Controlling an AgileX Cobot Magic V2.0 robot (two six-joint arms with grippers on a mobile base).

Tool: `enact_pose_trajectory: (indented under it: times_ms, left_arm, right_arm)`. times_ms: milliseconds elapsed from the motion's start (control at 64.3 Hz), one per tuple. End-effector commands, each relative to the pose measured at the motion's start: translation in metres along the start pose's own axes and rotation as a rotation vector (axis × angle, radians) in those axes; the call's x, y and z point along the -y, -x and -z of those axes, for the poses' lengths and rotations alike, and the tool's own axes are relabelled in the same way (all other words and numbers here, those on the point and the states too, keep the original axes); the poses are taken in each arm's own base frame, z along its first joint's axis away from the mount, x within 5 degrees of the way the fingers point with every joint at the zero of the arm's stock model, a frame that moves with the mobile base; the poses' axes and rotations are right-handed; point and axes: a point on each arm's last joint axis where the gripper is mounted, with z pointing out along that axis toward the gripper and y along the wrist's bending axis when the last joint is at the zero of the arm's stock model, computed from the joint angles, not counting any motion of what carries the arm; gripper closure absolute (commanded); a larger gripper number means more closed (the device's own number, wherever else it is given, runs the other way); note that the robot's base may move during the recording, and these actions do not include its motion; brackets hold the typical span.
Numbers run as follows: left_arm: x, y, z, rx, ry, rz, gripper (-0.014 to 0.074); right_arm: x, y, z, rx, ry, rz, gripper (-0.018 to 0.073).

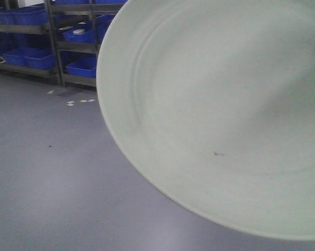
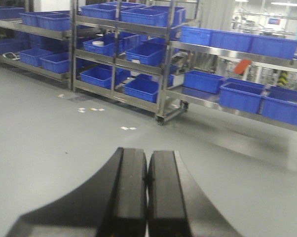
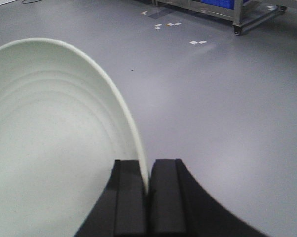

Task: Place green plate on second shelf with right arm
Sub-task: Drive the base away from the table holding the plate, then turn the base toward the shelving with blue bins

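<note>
Right wrist | R gripper clamps green plate rim | L gripper closed

**Inspector:** Colour of the green plate?
**Recorder:** Pale mint, with faint concentric rings and one tiny dark speck.
**Inspector:** Grippers?
**Recorder:** The right gripper is black, and so is the left gripper.
**Inspector:** Surroundings?
**Recorder:** The floor is plain grey with small white marks. The bins are blue and the racks silver-grey.
</note>
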Motion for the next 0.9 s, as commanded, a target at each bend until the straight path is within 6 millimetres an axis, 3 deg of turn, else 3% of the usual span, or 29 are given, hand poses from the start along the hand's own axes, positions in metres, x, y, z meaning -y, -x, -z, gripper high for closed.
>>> enact_pose_trajectory:
  times_ms: [0, 886]
  left_arm:
    - [-0.0010, -0.0046, 0.0006, 0.067, -0.005, 0.011, 0.0466]
    - [-0.0010, -0.0047, 0.0004, 0.066, -0.005, 0.011, 0.0466]
  right_arm:
    - [-0.0041, 0.0211, 0.0037, 0.142, 0.028, -0.005, 0.0503]
    - [-0.0041, 0.0209, 0.0037, 0.139, 0.028, -0.005, 0.0503]
